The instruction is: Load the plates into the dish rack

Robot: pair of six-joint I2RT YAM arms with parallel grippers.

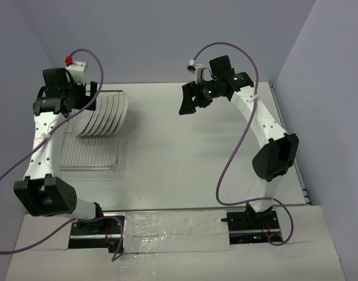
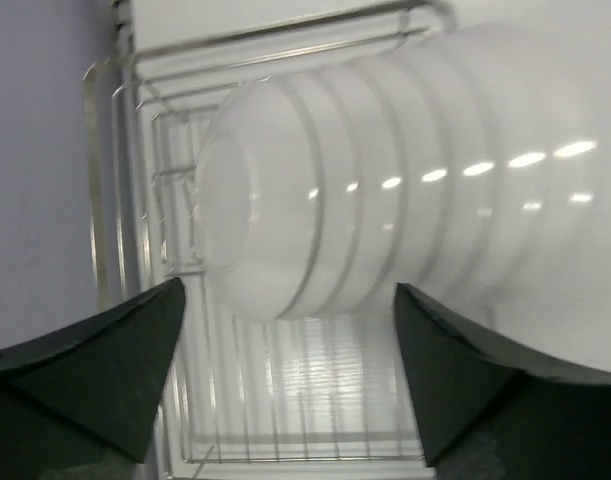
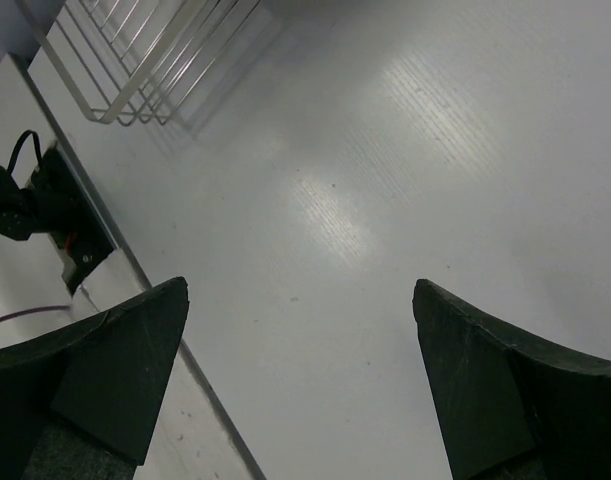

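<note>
Several white plates (image 1: 105, 114) stand on edge in a row at the far end of the silver wire dish rack (image 1: 91, 155) on the left of the table. In the left wrist view their white backs (image 2: 365, 200) fill the frame above the rack bars (image 2: 315, 400). My left gripper (image 1: 55, 96) hovers over the rack's far left end, open and empty, its fingertips (image 2: 135, 350) apart from the plates. My right gripper (image 1: 190, 99) is raised over the far middle of the table, open and empty.
The rack's near corner (image 3: 135, 70) shows at the top left of the right wrist view, with the bare table (image 3: 365, 220) below the gripper. A taped strip and the arm bases (image 1: 167, 231) run along the near edge. Purple walls enclose the table.
</note>
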